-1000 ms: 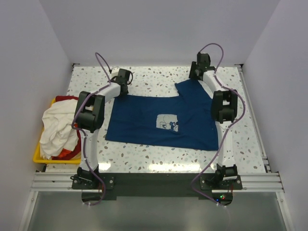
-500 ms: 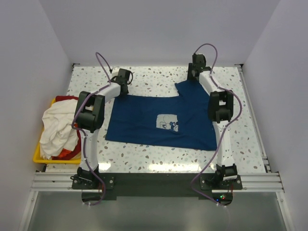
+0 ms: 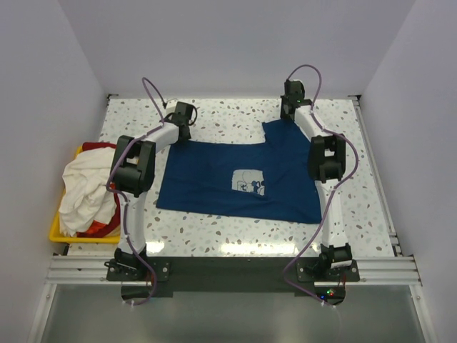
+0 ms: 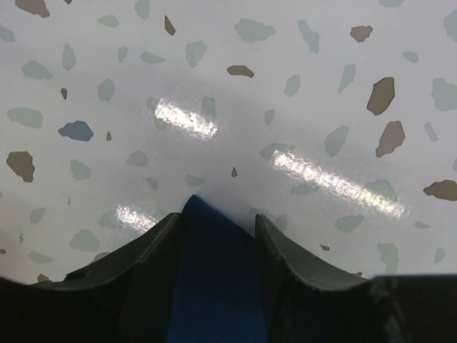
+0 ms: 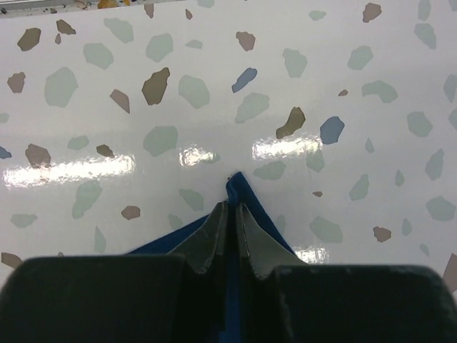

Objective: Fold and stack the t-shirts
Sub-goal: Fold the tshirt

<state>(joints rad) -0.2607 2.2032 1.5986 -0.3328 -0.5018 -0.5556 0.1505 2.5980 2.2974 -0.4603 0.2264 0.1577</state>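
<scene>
From the near edge of the bench [image 3: 235,243] outward, we see the navy t-shirt [image 3: 239,179] spread flat across the middle, mouse print up. The cream-white t-shirt [image 3: 82,193] lies heaped over the red t-shirt [image 3: 96,147] in the yellow bin [image 3: 54,232] at the left edge. We judge this the gripping step before the first fold, since both arms reach to the navy shirt's far corners. The right gripper [image 5: 230,207] is clenched on a thin ridge of navy cloth at the far right corner. The left gripper [image 4: 216,218] stands released, its fingers astride the far left tip. Next, we think, the left must close on that tip, then both lift together and carry the far edge toward us. The overhead view gives the shirt's whole lie but hides the fingertips; only the wrist views show cloth between them.
</scene>
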